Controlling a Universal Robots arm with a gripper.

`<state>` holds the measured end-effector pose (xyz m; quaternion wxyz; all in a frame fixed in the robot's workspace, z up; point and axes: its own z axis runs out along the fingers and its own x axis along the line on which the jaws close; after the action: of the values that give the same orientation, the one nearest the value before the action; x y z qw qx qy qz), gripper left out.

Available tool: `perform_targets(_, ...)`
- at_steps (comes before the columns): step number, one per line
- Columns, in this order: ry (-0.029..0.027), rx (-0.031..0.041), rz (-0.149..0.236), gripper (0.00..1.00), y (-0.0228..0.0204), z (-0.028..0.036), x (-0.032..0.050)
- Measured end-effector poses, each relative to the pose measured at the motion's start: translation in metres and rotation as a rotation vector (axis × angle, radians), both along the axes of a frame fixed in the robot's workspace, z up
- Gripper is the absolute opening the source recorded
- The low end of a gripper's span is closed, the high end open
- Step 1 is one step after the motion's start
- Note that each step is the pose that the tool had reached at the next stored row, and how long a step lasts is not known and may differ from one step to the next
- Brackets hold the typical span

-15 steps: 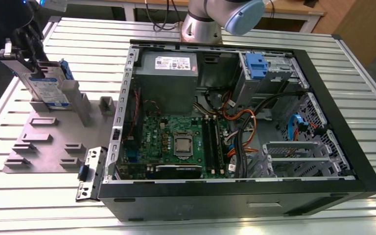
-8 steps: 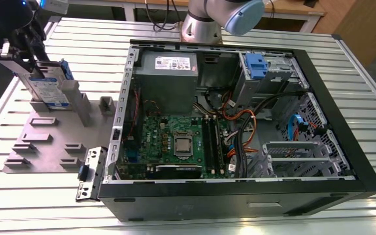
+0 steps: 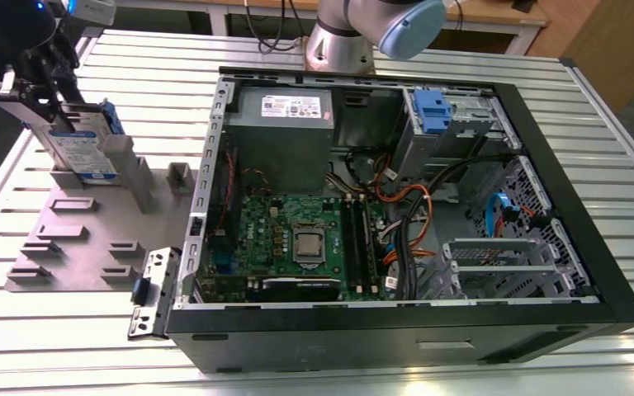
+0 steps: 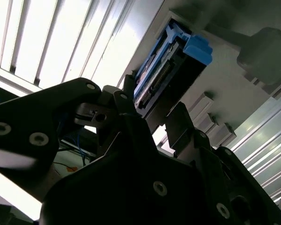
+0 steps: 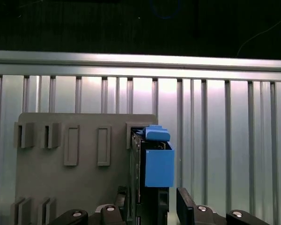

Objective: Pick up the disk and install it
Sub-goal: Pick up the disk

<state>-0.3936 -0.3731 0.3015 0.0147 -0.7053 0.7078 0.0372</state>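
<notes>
Upper left: gripper (image 3: 55,97) straddles the upright disk (image 3: 83,153), fingers (image 5: 185,206) spread, with a gap visible beside one. Disk stands in grey fixture plate (image 3: 75,239) on slatted metal table (image 3: 63,338). Centre to right: open computer case (image 3: 609,256). Upper right: wooden panel (image 3: 614,41).

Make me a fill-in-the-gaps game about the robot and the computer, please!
1. The disk stands ___ in the grey rack.
2. The plastic carrier around the disk is coloured ___.
3. The claw is over at the ___, not at the computer case.

Missing words: upright; blue; disk
</notes>
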Motion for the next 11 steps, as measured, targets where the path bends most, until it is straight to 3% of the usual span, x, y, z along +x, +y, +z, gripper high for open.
perform_targets(6, 0.0001, -0.0001, 0.000, 0.53, 0.0000, 0.0001, 0.0001)
perform_targets(8, 0.0001, -0.0001, 0.000, 0.52, 0.0000, 0.0001, 0.0001)
perform_targets(9, 0.0001, -0.0001, 0.000, 0.45, 0.0000, 0.0001, 0.0001)
perform_targets(11, 0.0001, -0.0001, 0.000, 0.45, 0.0000, 0.0001, 0.0001)
